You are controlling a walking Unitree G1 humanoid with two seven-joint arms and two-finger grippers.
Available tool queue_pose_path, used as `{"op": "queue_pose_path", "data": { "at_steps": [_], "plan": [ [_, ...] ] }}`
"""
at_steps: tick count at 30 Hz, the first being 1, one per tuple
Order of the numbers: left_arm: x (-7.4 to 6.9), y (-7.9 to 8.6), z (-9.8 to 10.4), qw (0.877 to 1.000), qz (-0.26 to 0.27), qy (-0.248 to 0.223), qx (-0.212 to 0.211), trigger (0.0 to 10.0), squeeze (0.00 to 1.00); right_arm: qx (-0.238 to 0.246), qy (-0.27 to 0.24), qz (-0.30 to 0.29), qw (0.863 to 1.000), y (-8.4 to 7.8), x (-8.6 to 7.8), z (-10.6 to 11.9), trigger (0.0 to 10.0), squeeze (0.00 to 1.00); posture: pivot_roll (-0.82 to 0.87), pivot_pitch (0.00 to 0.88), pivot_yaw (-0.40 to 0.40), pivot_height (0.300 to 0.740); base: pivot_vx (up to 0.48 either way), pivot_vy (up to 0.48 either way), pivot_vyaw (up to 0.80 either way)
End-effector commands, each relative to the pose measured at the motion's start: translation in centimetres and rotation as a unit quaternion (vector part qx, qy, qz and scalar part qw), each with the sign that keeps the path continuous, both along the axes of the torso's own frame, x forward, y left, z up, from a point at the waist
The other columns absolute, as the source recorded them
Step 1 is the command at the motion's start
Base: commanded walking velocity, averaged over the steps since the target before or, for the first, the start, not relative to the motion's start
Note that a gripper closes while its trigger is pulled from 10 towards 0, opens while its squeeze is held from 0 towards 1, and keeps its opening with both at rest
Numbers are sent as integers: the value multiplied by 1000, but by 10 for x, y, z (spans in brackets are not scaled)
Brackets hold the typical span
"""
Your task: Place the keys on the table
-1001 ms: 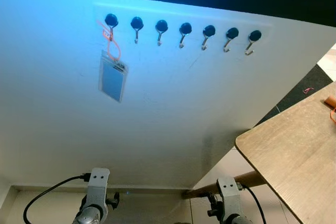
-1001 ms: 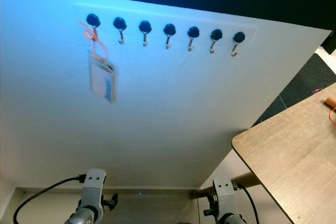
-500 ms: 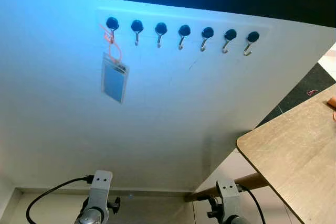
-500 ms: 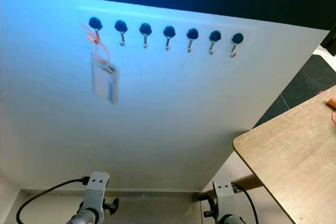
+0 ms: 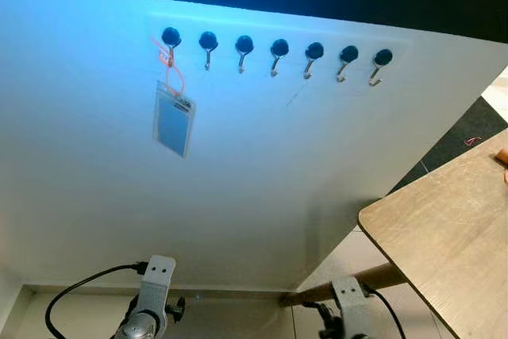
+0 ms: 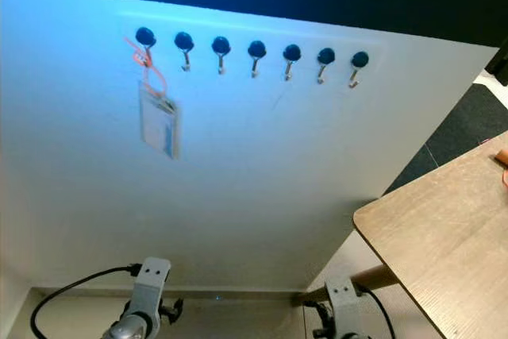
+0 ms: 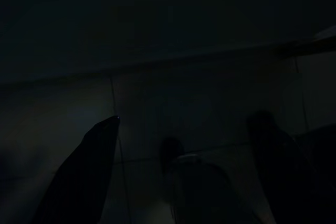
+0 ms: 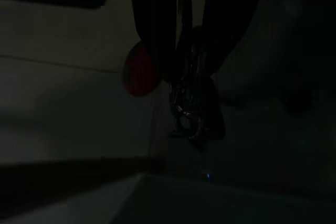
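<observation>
In the dark right wrist view, a bunch of keys (image 8: 190,109) with a red fob (image 8: 137,75) dangles between the black fingers of my right gripper (image 8: 189,69), which is shut on it. My left gripper (image 7: 186,120) hangs over a dim floor with its fingers apart and nothing between them. The light wooden table (image 5: 444,236) stands to my right, its near corner rounded. Both silver forearms, the left arm (image 5: 151,307) and the right arm (image 5: 349,315), hang low in front of me.
A white wall panel faces me with a row of black hooks (image 5: 274,47). A clear badge on an orange lanyard (image 5: 172,121) hangs from the leftmost hook. Something orange (image 5: 502,156) lies at the table's far right edge. A dark mat (image 5: 468,129) lies beyond the table.
The head view has shifted slightly, so the hooks and table sit a little differently in the picture. Nothing in the scene has visibly moved.
</observation>
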State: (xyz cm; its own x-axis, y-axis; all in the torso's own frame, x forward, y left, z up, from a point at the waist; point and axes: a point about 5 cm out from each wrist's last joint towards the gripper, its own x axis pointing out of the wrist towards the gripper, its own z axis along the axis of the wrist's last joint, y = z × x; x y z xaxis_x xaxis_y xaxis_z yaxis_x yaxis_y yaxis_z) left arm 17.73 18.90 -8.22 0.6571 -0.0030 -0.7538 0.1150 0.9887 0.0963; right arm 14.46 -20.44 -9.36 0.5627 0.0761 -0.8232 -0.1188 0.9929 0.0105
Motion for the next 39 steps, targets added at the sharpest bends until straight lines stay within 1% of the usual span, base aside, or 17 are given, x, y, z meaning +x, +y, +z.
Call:
{"op": "queue_pose_path", "data": {
  "at_steps": [1, 9, 10, 12, 16, 17, 18, 19, 20, 26, 30, 35, 39],
  "plan": [
    [1, -2, -1, 1000, -1, 6, 0, 10000, 0, 0, -4, -4, 1000, -1, 1, 1, 10000, 0, 84, 0, -121, 740, 0, 0, 0],
    [3, -2, 0, 1000, 0, 4, 2, 10000, 0, -1, -1, 0, 1000, 9, 6, 0, 10000, 0, 92, 0, -122, 740, 0, 0, 0],
    [4, -1, 1, 1000, 0, 3, 2, 10000, 0, 2, -2, 1, 1000, 14, 11, 1, 10000, 0, 96, 0, -116, 740, 0, 0, 0],
    [4, -1, 1, 1000, -1, 3, 3, 10000, 0, 6, -5, 1, 1000, 20, 15, 2, 10000, 0, 98, 0, -113, 740, 0, 0, 0],
    [4, 0, 1, 1000, -3, 3, 4, 10000, 0, 10, -6, 1, 1000, 25, 17, 2, 10000, 0, 99, 0, -111, 740, 0, 0, 0],
    [5, 1, 2, 1000, -3, 2, 6, 10000, 0, 13, -7, 0, 1000, 29, 17, 1, 10000, 0, 101, 0, -110, 740, 0, 0, 0],
    [6, 1, 2, 1000, -2, -1, 6, 10000, 0, 16, -7, -2, 1000, 33, 16, 1, 10000, 0, 103, 0, -108, 740, 0, 0, -544],
    [6, 1, 2, 1000, -2, -1, 6, 10000, 0, 16, -7, -2, 1000, 33, 16, 1, 10000, 0, 103, 0, -108, 740, 0, 0, -544],
    [6, 2, 2, 1000, -1, -2, 7, 10000, 0, 18, -6, -1, 1000, 37, 15, 0, 10000, 0, 107, 0, -108, 740, 0, 0, -800],
    [3, 2, 1, 1000, 0, -1, 7, 10000, 0, 19, -1, 3, 1000, 44, 11, -2, 10000, 0, 99, 0, -112, 740, 0, 0, -800],
    [2, 2, 1, 1000, 0, 1, 7, 10000, 0, 17, 0, 6, 1000, 45, 11, -2, 10000, 0, 98, 0, -114, 740, 0, 0, -800],
    [1, 2, 0, 1000, 2, 2, 6, 10000, 0, 13, 1, 11, 1000, 37, 12, -1, 10000, 0, 96, 0, -119, 740, 0, 0, -800],
    [0, 3, 0, 1000, 8, 2, 4, 10000, 0, 5, 5, 13, 1000, 20, 7, -1, 10000, 0, 96, 0, -124, 740, 0, 0, -800]
  ]
}}
